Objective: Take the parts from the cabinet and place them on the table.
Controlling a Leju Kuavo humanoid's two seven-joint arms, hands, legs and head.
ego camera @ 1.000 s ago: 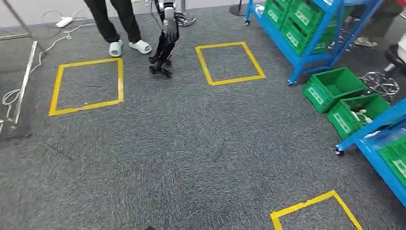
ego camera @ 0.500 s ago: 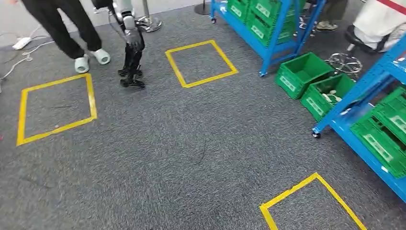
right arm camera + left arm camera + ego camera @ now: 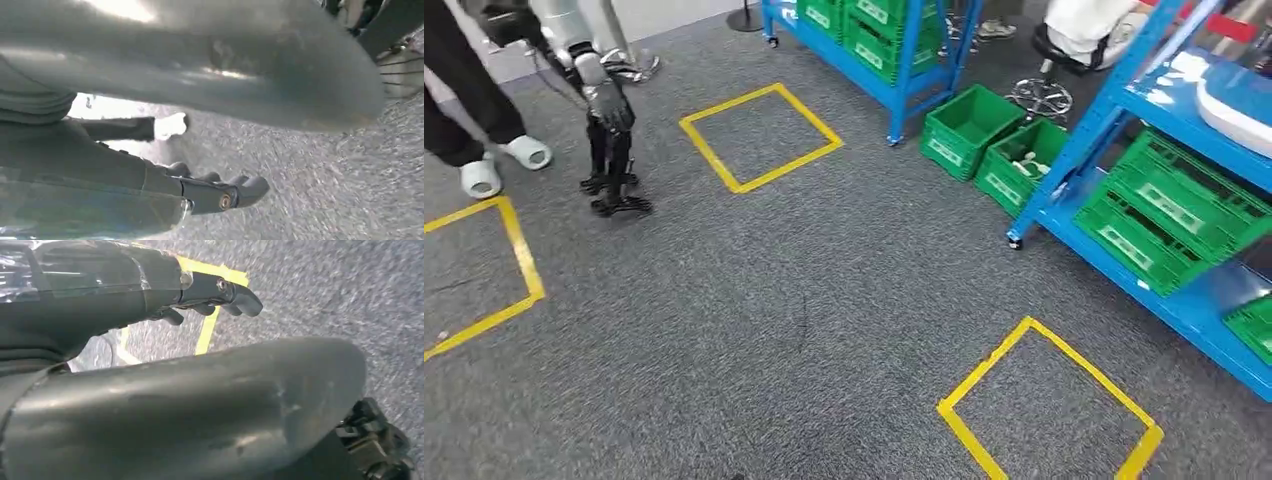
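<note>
Head view first: grey carpet (image 3: pixel 804 300) spreads below me, marked with yellow tape squares (image 3: pixel 759 135), one ahead, one near my feet on the right and part of one at the left. To my right stands a blue shelving rack (image 3: pixel 1184 210) holding green crates (image 3: pixel 1169 210), with a white part (image 3: pixel 1239 105) lying on its upper shelf; a second blue rack (image 3: pixel 864 50) with more green crates stands farther off, and two green crates (image 3: pixel 994 150) sit on the floor between them, one with small pale pieces inside. At the far left another robot's silver arm and dark hand (image 3: pixel 604 100) hang beside a small dark stand, next to a person's legs in pale slippers (image 3: pixel 504 165). Left wrist view: my left hand (image 3: pixel 210 292) hangs over carpet and a yellow tape line, its dark fingers (image 3: pixel 240 295) gently curled, apart from the thumb, holding nothing. Right wrist view: my right hand (image 3: pixel 215 192) hangs over the carpet the same way, fingers (image 3: pixel 250 187) loosely curled and empty.
</note>
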